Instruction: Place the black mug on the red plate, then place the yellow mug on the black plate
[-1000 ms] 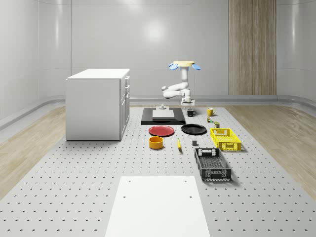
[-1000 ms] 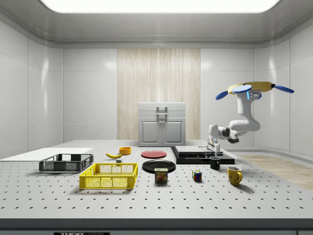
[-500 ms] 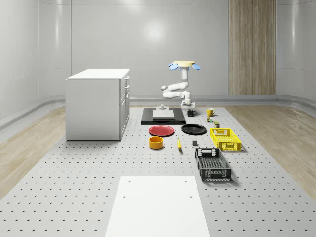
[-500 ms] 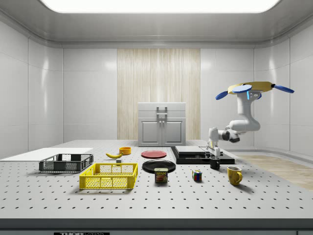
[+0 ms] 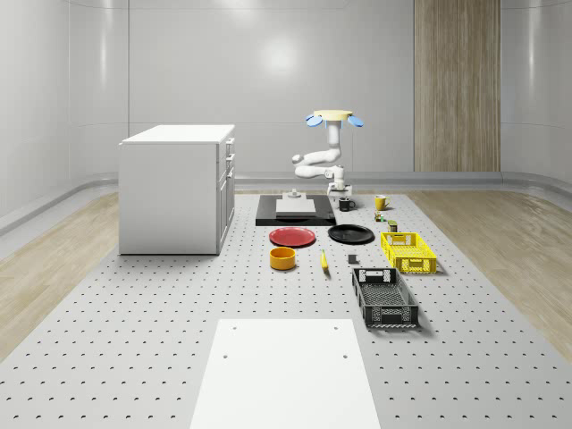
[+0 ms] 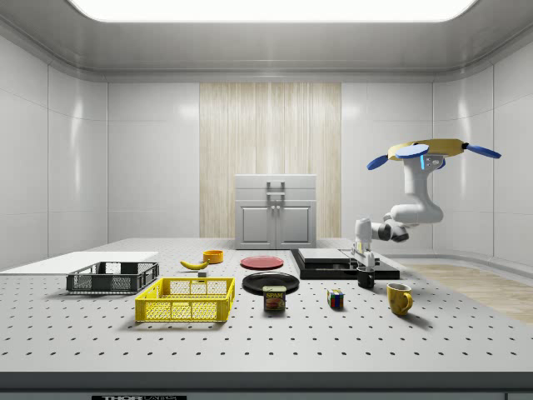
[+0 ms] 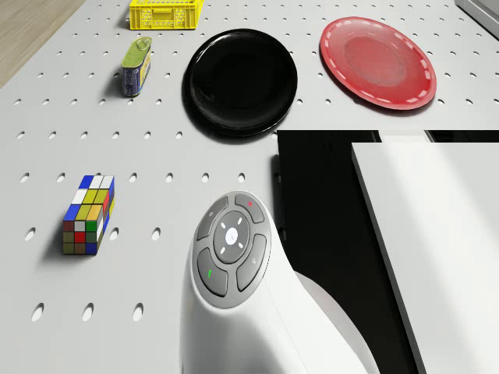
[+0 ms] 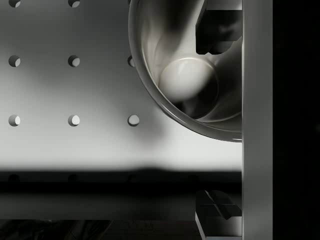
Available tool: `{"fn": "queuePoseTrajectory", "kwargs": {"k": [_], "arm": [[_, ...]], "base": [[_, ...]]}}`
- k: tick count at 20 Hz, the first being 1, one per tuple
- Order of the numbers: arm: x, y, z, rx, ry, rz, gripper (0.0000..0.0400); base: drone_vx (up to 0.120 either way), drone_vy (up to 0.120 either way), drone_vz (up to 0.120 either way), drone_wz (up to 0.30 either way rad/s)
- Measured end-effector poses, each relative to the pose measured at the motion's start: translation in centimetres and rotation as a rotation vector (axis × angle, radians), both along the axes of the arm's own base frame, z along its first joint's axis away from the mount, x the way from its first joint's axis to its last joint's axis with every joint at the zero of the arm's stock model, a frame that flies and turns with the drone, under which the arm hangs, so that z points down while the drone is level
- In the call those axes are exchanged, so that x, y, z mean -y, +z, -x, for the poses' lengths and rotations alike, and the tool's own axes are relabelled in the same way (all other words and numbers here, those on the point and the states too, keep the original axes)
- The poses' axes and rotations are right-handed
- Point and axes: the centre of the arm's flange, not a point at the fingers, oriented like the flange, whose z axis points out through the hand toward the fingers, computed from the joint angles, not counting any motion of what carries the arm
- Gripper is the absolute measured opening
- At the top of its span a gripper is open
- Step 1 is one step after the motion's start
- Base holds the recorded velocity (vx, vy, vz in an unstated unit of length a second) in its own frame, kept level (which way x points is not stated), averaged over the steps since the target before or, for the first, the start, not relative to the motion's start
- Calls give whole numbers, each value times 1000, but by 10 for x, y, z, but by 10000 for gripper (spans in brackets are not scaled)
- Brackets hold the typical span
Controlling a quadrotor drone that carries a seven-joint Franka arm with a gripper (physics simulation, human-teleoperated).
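The quadrotor drone with its yellow body and blue rotors [image 6: 436, 150] hovered above the far end of the grey perforated table [image 5: 179, 340], its white jointed arm [image 6: 414, 208] bent down toward the small black ceramic mug [image 6: 366, 279]. The gripper [image 6: 363, 265] hung directly over that mug, one fingertip over its mouth and the other outside its rim. In the wrist view the mug's open mouth [image 8: 195, 80] lay partly between the two dark fingers [image 8: 220, 30], which stood apart, one over the mug's mouth and the other well clear of it, so the gripper was open and not holding anything. The black mug stood upright on the table just beside the flat black slab [image 5: 295, 211]. The round red plate [image 7: 378, 62] and the round glossy black plate [image 7: 240, 80] lay side by side, nearer the table's middle. The yellow ceramic mug [image 6: 399, 298] stood on the table, apart from the black mug toward the side view's right.
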Motion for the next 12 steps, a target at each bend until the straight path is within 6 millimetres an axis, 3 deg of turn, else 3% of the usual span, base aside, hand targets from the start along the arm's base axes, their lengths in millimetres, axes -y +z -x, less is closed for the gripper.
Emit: {"fn": "queuePoseTrajectory", "kwargs": {"k": [2,5,7,12], "arm": [[0,0,0,0,0,0,400],[0,0,0,0,0,0,259],[0,0,0,0,0,0,200],[0,1,0,0,0,0,136]], "base": [[0,0,0,0],[0,0,0,0],[0,0,0,0],[0,0,0,0]]}}
